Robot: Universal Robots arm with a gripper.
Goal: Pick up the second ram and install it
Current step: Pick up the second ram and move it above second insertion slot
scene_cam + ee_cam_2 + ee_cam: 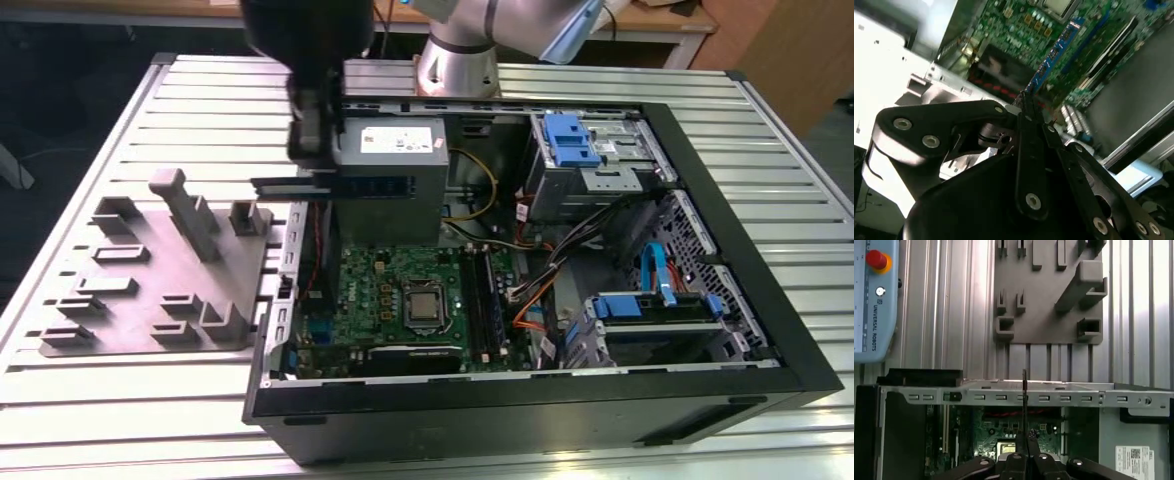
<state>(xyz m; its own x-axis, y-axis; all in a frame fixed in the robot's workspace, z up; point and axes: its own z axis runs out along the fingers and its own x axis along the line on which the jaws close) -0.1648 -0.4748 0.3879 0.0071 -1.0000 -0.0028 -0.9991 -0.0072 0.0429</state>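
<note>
- In the exterior view the pincer (311, 150) hangs above the rim of the open computer case (747, 250), on the side that faces the grey holder tray (134, 300). Its fingers are closed on the second ram (350, 186). The stick lies level in the air and touches nothing else. It reaches out on both sides of the pincer, and further toward the power supply (387, 150).
- The holder tray lies beside and below the pincer, outside the case. The motherboard (387, 290) lies below it, deeper in the case.
- In the second wrist view the two fingers meet on one part of the second ram (1054, 52), and the rest runs away from the pincer (1021, 102) over the motherboard (1019, 25). I think this grip on the flat faces keeps the thin board straight and leaves its contact edge free.
- In the first wrist view the second ram (1024, 405) shows edge-on as a thin dark line between the closed fingers of the pincer (1024, 460). It crosses the metal case rail (1084, 399). Beyond the rail are the holder tray (1054, 295) and the ribbed table (954, 315).
</note>
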